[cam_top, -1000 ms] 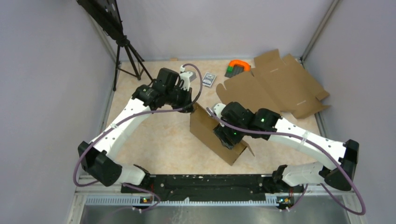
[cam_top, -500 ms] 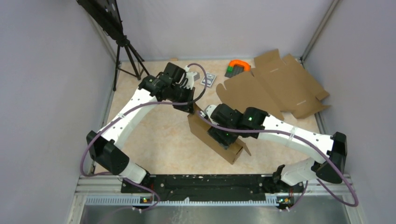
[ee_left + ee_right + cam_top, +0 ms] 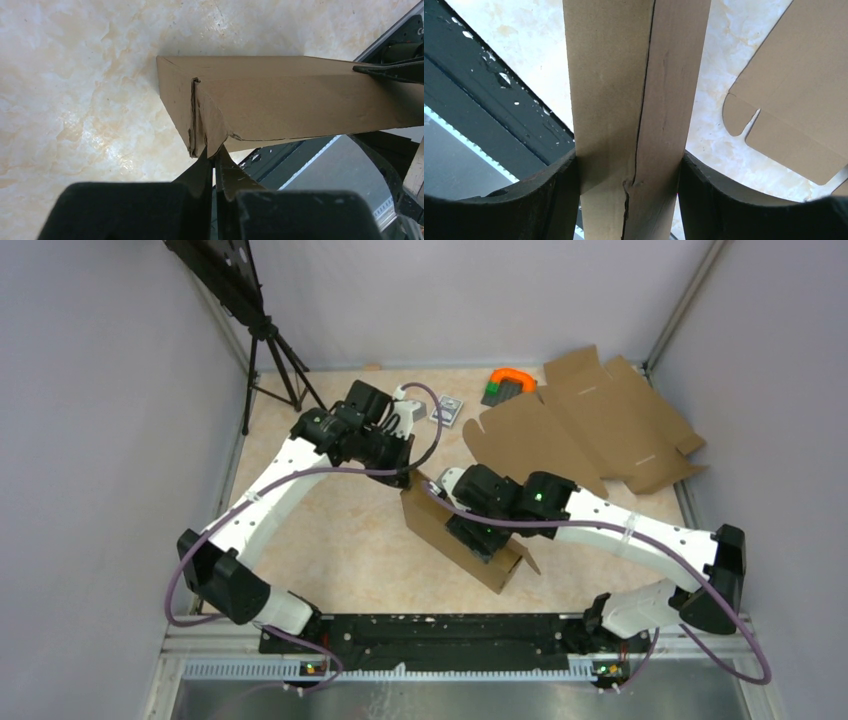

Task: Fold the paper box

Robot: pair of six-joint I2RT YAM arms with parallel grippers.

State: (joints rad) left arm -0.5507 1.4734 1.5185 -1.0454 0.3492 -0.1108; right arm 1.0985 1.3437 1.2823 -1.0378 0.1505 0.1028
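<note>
You have the box in the middle of the tabletop. It is folded into a narrow, shallow shape, stands on one long edge and runs slantwise from far left to near right. Its near end points toward the black rail at the front, and a small flap sticks out loose at that end.

Your right end effector is gripping the box across its thin side. The wrist view shows one finger pressed against each face, with the cardboard filling the gap between them. A seam runs down the edge between the two fingers, a little ragged where it is nearest the camera.

Your left end effector is closed, its fingers meeting in a thin line. The tips touch the lower corner of the folded flap at the box's far end. You cannot tell from the wrist view whether any cardboard sits between them.

A second blank lies flat at the far right, well apart from the box. An orange piece sits just beyond its far left edge, and a small card pack lies to its left, near the left arm. A tripod stands in the far left corner.
</note>
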